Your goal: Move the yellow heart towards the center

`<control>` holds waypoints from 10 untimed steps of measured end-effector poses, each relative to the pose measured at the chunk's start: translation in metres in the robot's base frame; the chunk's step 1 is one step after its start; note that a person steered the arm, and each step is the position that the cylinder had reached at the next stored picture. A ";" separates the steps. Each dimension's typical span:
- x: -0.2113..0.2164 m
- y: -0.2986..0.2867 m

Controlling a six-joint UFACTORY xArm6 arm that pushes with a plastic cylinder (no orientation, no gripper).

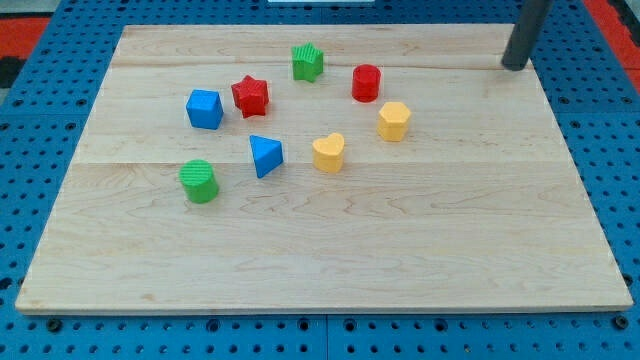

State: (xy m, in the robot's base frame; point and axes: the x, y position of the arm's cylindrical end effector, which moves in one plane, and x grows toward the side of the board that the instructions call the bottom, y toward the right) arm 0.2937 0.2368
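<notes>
Jaws I have none; my tip (515, 66) rests on the wooden board (330, 250) at 2 o'clock, well apart from the blocks. At the board's center lies the yellow heart (328, 152), with the yellow hexagon (394, 120) at its 2 o'clock.

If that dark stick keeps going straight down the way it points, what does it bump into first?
Just the wooden board. My tip points down at bare wood near the view's top right, apparently touching it already. No block lies beneath it; the closest, the yellow hexagon, stands well to the view's left.

A robotics lab bench: wooden board (330, 240) on a blue perforated mounting table (30, 130).
</notes>
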 end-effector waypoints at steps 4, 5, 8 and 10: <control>0.152 -0.139; 0.163 -0.182; 0.163 -0.231; 0.163 -0.255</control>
State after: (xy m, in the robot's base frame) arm 0.4572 -0.0183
